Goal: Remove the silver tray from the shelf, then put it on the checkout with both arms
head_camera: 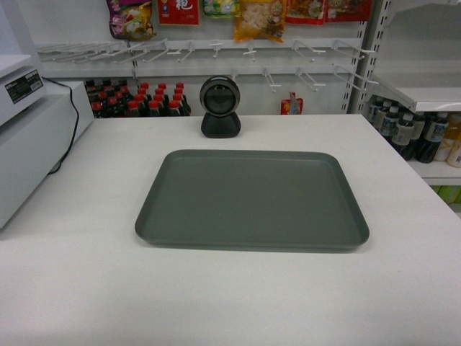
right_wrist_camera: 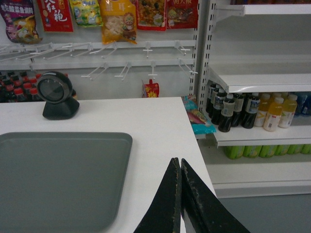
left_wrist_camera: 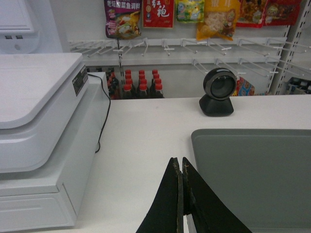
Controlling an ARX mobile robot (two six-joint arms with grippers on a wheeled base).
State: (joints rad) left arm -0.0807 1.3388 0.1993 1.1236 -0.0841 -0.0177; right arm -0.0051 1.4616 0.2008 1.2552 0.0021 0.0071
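Left to right: my left gripper (left_wrist_camera: pixel 181 162), fingers together, empty; silver tray (head_camera: pixel 252 198) flat mid-checkout (head_camera: pixel 72 288), released; my right gripper (right_wrist_camera: pixel 180 162), fingers together, empty. I judge placement done, nothing left.

left claw (left_wrist_camera: pixel 181 167) closed | silver tray (left_wrist_camera: pixel 252 170) flat on checkout (left_wrist_camera: pixel 146 141)

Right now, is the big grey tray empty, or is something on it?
Empty. The silver tray lies flat on the checkout, its whole inside bare grey in the head view.
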